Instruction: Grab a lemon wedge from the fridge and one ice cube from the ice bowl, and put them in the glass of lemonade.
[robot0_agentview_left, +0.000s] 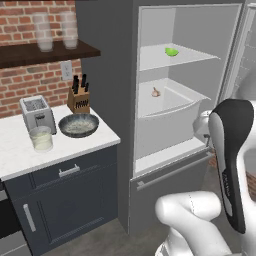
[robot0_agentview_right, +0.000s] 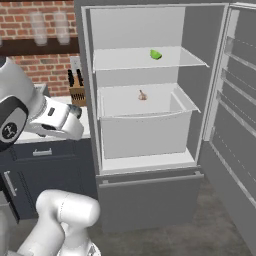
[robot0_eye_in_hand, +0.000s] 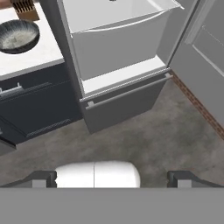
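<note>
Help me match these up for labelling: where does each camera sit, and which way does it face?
Left base view: behind the arm's left, facing the counter and open fridge; white arm at lower right.
Right base view: behind the arm's right, facing the fridge interior; arm at lower left.
Hand view: on the hand, angled down at the floor, fridge base and ice bowl; open gripper at the bottom.
Both base views share the lemon wedge on the shelf.

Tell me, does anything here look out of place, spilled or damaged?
Nothing looks spilled or damaged. The fridge stands open, with the lemon wedge on its upper shelf and a garlic-like bulb lying alone in the drawer.
</note>
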